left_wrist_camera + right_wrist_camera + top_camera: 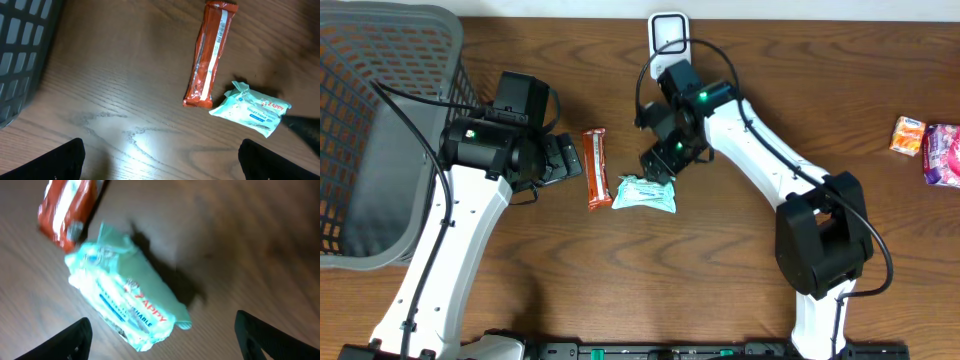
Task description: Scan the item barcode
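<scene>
Your right end effector (pixel 659 164) hangs with its fingers spread wide, gripping nothing. The pale green Zappy tissue pack (pixel 644 194) lies flat on the table (pixel 740 260) at its 7 o'clock, clear of both fingers. An orange snack bar (pixel 597 168) ends just beside the pack's 9 o'clock edge. Your left end effector (pixel 560 158) is spread and empty too.
</scene>
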